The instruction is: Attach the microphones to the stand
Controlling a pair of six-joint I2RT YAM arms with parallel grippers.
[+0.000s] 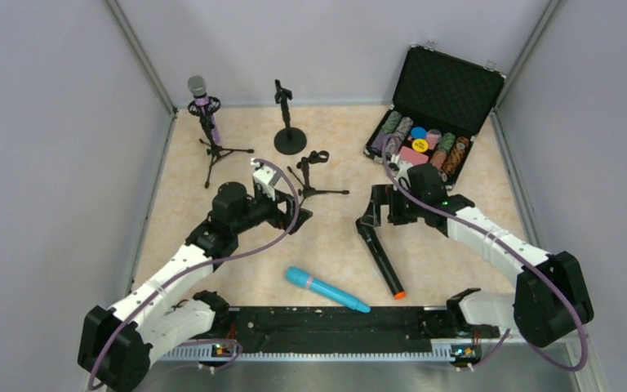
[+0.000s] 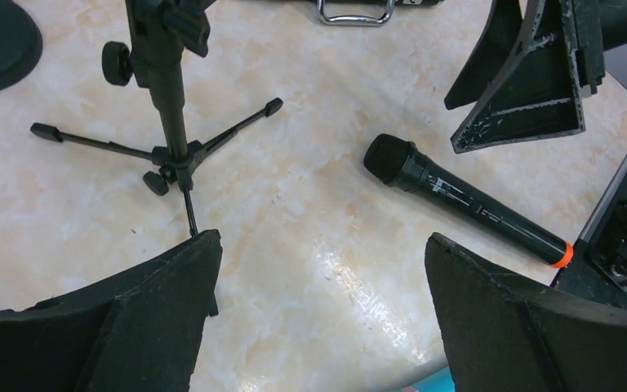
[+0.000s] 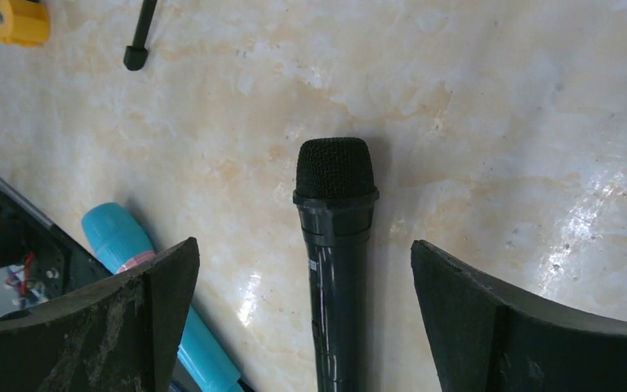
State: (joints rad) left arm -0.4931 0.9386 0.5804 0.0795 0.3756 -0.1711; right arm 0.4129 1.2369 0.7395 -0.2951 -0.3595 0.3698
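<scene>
1. Right tool (image 3: pixel 302 249): jaws fully apart, holding nothing. It sits over the head end of the black microphone (image 1: pixel 380 260) with a finger on each side, neither touching by the look of it
2. That mic lies flat on the tabletop (image 1: pixel 335 237), right of centre, mesh head far, orange end near. Straddling it across the body looks like the set-up for a pinch just behind the head
3. Left tool (image 2: pixel 322 238): also wide open and empty, left of centre, looking down at the low tripod stand (image 1: pixel 314 175). One stand leg runs right up to its left finger. My read is that it's parked there to steady the stand or take a handover
4. Purple microphone (image 1: pixel 202 98) is already in the clip of the tall tripod stand (image 1: pixel 212 151) at far left, head up, so one of three looks done
5. Blue microphone (image 1: pixel 326 289) lies flat near centre by the near edge, close to the black mic's orange end but apart, untouched
6. Round-base stand (image 1: pixel 288 122) at far centre has an empty clip, same as the low tripod: two free holders for two loose mics
7. Risk: the low tripod is light and splay-legged, so pushing a mic into its clip could tip it
</scene>
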